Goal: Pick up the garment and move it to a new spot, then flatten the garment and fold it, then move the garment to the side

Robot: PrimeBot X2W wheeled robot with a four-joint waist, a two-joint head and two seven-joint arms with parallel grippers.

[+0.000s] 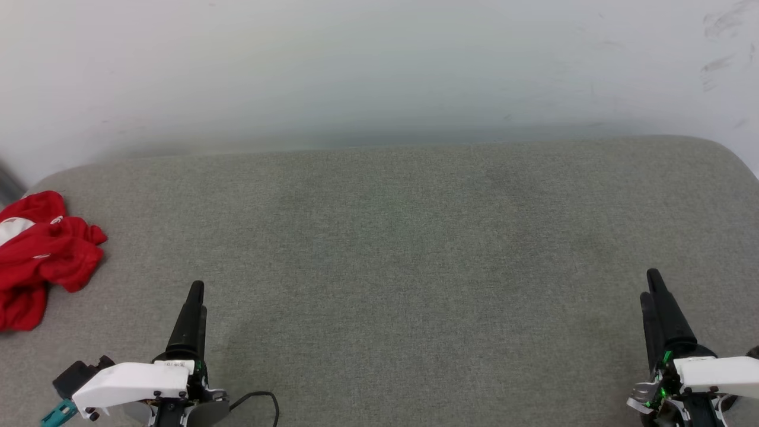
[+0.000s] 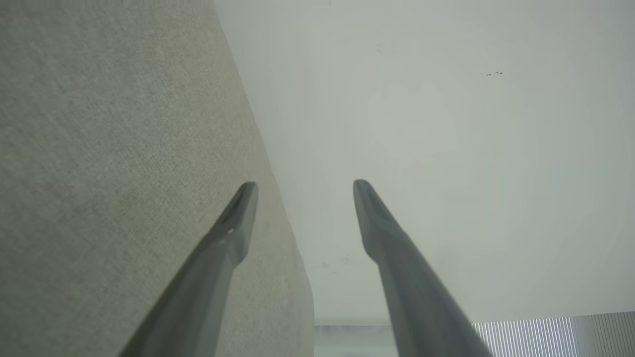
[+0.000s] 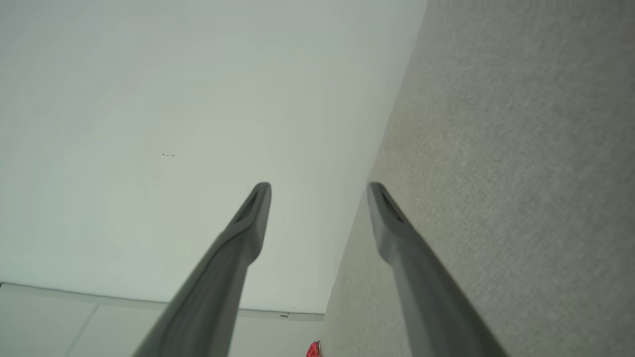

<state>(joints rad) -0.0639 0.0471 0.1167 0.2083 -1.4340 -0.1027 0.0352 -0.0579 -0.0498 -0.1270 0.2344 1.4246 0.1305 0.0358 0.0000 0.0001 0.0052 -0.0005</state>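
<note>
The garment [image 1: 41,252] lies crumpled in a red heap with a bit of white showing, at the far left edge of the grey padded surface [image 1: 403,249]. A sliver of its red cloth [image 3: 313,349] peeks in at the bottom of the right wrist view. My left gripper [image 1: 195,289] rests at the lower left, well to the right of the garment and apart from it; its wrist view shows the left gripper [image 2: 305,186] open with nothing between its fingers. My right gripper [image 1: 651,281] sits at the lower right, and its wrist view shows the right gripper [image 3: 319,187] open and empty.
A pale wall [image 1: 379,65] rises right behind the padded surface's far edge. The surface's corners round off at far left and far right. A thin black cable [image 1: 261,398] loops beside my left wrist.
</note>
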